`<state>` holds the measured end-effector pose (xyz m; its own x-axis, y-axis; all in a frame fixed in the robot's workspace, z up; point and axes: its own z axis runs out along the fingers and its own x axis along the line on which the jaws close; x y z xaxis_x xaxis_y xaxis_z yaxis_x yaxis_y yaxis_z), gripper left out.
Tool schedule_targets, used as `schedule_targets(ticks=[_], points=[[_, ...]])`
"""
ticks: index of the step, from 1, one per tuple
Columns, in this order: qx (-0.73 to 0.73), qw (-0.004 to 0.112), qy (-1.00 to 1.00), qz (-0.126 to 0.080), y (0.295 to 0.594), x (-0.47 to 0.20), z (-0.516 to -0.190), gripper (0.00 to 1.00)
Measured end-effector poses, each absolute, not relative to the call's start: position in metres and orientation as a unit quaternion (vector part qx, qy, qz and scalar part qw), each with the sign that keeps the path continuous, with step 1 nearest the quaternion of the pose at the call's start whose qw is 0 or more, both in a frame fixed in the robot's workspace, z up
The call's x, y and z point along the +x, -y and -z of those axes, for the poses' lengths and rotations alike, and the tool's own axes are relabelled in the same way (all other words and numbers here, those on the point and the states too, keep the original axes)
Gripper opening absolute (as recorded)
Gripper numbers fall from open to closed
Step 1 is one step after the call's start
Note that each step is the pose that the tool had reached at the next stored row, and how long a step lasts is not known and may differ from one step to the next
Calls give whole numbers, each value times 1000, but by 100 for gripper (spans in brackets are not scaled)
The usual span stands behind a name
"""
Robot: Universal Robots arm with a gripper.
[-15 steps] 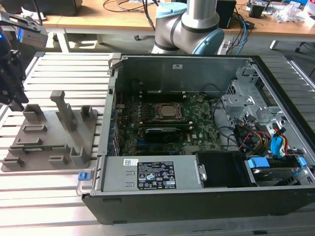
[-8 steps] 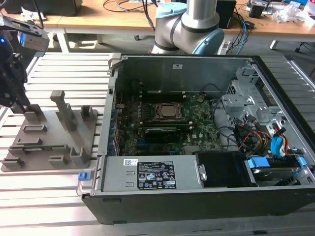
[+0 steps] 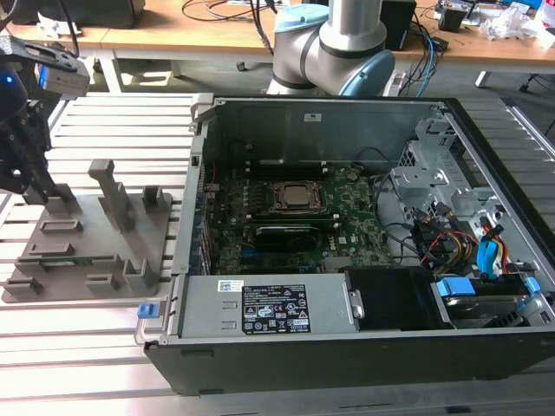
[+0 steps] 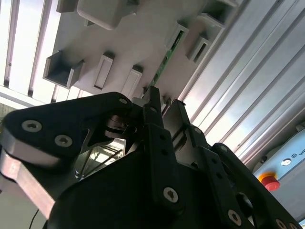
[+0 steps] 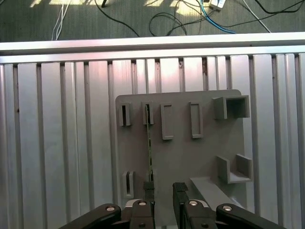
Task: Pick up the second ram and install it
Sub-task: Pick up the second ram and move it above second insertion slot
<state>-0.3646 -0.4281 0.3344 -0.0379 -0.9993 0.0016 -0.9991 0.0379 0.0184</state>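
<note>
Tool (image 5: 163, 193) spread, near the second ram (image 5: 149, 143) standing edgewise in gray holder (image 5: 200, 160)

The arm's grey base (image 3: 334, 43) stands at the far side. Its black end effector (image 3: 36, 186) hangs low at the exterior view's left, pointing down, its two fingers (image 5: 149, 191) parallel and slightly apart.

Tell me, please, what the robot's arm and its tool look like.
The arm is a silver-grey tube with rounded joints capped in light blue. The tool is matte black: two narrow fingers on angular linkage plates dotted with silver screw heads. In the exterior view a pale grey box sits above it, beside a small blue light.
</note>
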Motion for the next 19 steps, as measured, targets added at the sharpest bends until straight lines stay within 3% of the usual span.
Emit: schedule_targets(ticks=[19], points=[[694,7,720,6,428,-365,-321,30]])
